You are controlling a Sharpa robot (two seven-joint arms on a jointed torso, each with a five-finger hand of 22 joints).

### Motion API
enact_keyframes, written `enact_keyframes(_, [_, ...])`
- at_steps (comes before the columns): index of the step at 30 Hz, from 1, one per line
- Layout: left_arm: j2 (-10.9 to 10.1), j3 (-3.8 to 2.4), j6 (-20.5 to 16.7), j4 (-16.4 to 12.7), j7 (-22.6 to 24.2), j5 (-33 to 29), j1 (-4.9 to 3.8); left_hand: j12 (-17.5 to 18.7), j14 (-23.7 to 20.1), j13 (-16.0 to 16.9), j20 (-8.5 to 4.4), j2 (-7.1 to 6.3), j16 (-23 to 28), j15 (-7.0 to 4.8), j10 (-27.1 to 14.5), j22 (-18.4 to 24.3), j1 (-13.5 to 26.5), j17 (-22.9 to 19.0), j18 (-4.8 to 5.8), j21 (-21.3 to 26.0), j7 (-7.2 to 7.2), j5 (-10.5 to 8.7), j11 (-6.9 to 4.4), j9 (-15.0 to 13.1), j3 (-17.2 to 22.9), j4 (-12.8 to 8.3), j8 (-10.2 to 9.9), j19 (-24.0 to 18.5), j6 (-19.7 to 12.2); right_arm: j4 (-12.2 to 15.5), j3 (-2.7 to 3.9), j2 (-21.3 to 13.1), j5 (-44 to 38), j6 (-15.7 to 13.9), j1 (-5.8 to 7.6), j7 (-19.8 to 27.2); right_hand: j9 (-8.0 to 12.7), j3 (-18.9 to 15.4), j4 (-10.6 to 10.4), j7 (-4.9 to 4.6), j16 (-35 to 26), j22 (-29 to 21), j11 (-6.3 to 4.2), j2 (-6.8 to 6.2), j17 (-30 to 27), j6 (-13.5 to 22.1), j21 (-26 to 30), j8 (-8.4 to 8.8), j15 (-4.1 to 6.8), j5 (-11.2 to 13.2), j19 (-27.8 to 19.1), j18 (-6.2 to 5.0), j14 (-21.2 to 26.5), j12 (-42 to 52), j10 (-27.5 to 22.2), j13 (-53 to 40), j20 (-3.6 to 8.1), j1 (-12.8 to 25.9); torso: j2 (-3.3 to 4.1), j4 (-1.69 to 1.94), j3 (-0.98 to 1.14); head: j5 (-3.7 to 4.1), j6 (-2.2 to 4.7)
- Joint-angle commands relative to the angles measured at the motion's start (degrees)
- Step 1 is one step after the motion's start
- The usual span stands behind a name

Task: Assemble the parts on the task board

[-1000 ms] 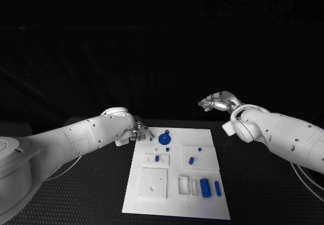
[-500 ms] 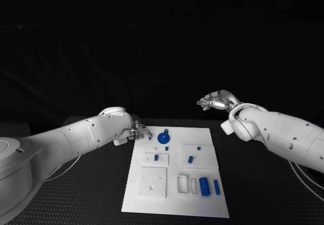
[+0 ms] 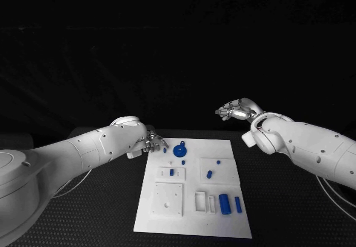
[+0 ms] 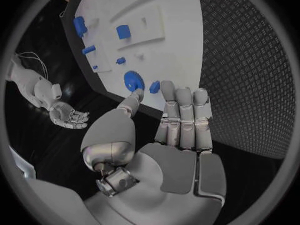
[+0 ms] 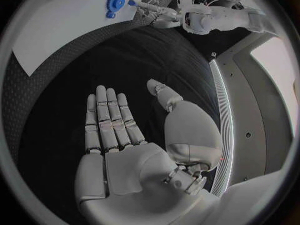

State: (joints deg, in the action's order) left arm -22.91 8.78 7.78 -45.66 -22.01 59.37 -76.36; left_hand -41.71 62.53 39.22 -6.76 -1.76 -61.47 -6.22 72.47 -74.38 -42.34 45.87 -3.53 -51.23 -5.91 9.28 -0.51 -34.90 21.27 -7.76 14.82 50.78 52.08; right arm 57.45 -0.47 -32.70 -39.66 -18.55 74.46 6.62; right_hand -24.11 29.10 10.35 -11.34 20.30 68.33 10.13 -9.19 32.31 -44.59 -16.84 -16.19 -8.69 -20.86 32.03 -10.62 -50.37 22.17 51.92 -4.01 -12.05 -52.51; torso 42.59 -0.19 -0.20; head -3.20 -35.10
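Black, finely textured bench (image 3: 89, 216) carries the white board (image 3: 194, 226) in its middle, long side running away from the robot. On the board's far end sits a round blue gear (image 3: 180, 152) with a small blue peg (image 3: 164, 151) just beside it toward the left hand. Nearer the middle lie a short blue block (image 3: 171, 173) in a raised white plate and two small blue pieces (image 3: 210, 174) on another raised plate to its right. At the near end a thick blue cylinder (image 3: 224, 201) and a thinner blue bar (image 3: 238, 205) lie side by side, next to white slotted frames (image 3: 201, 202); a plain white square plate (image 3: 169, 199) sits to their left. The left hand (image 3: 154, 142) hangs over the board's far left corner, fingers bent and together, thumb apart and reaching toward the gear and peg; in the left wrist view the fingertips (image 4: 167, 87) are close to the peg, but I cannot tell whether they touch it, and nothing is grasped. The right hand (image 3: 237, 111) is raised well apart from the board, beyond its far right corner, palm open, fingers loosely spread, holding nothing.
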Motion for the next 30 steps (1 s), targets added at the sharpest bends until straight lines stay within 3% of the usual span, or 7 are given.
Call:
enact_keyframes(1, [0.5,-0.03,-0.8,0.2,1.3,-1.2,0.01,-0.2,-0.2,0.1,-4.79,0.69,-0.2,-0.01,-0.2,-0.1,0.0,-0.1,0.37,0.1,0.03,0.31,-0.14,-0.1,0.0,-0.4,-0.2,-0.2,-0.3,0.0,0.03,0.1,0.0,0.3,0.0,0.3,0.1,-0.3,0.1,-1.11,-0.4,0.1,-0.08,-0.03,0.1,0.4,0.4,-0.3,-0.37,-0.2,-0.3,-0.11,-0.2,-0.3,0.3,0.1,-0.2,0.4,-0.04,-0.01,0.03,0.06,0.14])
enact_keyframes(4, [0.7,-0.03,-0.8,0.4,1.4,-1.4,0.01,-0.3,-0.2,0.1,-4.8,1.67,-0.4,-0.03,-0.1,-0.2,-0.3,-0.1,0.37,0.1,0.05,0.42,-0.16,-0.1,0.0,-0.7,-0.1,-0.1,-0.3,0.0,0.03,0.2,0.0,0.4,0.0,0.3,0.1,-0.3,0.1,-1.11,-0.4,0.1,-0.08,-0.03,0.1,0.4,0.4,-0.3,-0.37,-0.2,-0.3,-0.12,-0.2,-0.3,0.4,0.1,-0.2,0.4,-0.02,0.02,0.02,0.12,0.24])
enact_keyframes(14, [1.1,-0.01,-0.3,1.1,1.7,-1.6,0.17,-0.4,-0.2,0.1,-4.77,2.93,-0.6,-0.03,-0.1,-0.6,-1.6,-0.3,0.44,0.2,0.06,0.42,-0.16,-0.2,-0.2,-2.6,0.0,0.0,-0.2,0.0,0.03,0.2,0.0,0.4,0.01,0.3,0.1,-0.3,0.1,-1.11,-0.4,0.1,-0.08,-0.03,0.1,0.4,0.4,-0.31,-0.36,-0.2,-0.3,-0.13,-0.2,-0.3,0.4,0.1,-0.21,0.4,-0.02,0.07,0.03,0.36,0.15])
enact_keyframes(30, [1.9,0.0,0.1,2.1,2.0,-1.8,0.48,-0.5,-0.2,0.1,-4.76,3.97,-0.8,-0.04,0.0,-0.8,-2.4,-0.5,0.5,0.2,0.09,0.41,-0.18,-0.2,-0.1,-3.7,0.1,0.1,0.0,0.1,0.03,0.2,0.0,0.4,0.01,0.3,0.1,-0.3,0.1,-1.11,-0.4,0.2,-0.08,-0.03,0.1,0.4,0.4,-0.32,-0.36,-0.2,-0.3,-0.14,-0.2,-0.3,0.4,0.1,-0.22,0.4,0.02,0.06,-0.02,0.51,0.05])
